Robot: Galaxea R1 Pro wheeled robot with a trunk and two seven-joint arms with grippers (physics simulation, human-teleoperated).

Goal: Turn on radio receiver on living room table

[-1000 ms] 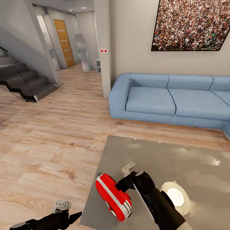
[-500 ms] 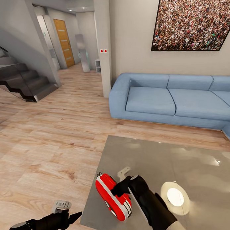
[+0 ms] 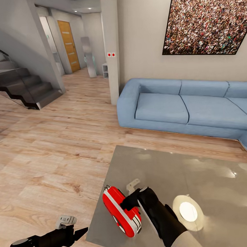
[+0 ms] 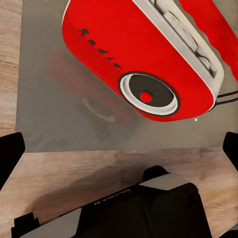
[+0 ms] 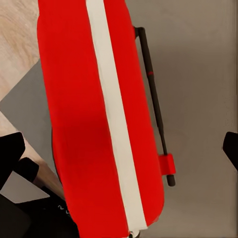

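I count one radio receiver (image 3: 121, 211), bright red with a white band round its edge, standing on edge close to the near left corner of the surface (image 3: 182, 171). Beside it on the glossy grey top lies one flat white round disc (image 3: 188, 211), well apart from the radio on its right side.

My right pincer (image 3: 134, 194) is over the middle of the radio, the dark wrist and forearm crossing the surface between the radio and the disc. In the right wrist view the radio's banded edge (image 5: 106, 119) and its thin dark handle (image 5: 154, 99) lie between the two black fingertips (image 5: 10, 153), which are spread to either side, so that pincer is released.

My left pincer (image 3: 68, 228) hangs over the plank floor (image 3: 50, 158) just beside the surface's near left edge, apart from the radio. Its wrist view looks at the radio's red face (image 4: 139, 64) with the round grey dial (image 4: 148, 94), a red dot at its centre, and the black fingertips (image 4: 10, 153) stand wide, released.

Round about I see one light-blue sofa (image 3: 183, 107) beyond the surface, one speckled crowd picture (image 3: 205, 22) above it, one dark staircase (image 3: 22, 84) at the left and one orange door (image 3: 68, 45) down the hallway.
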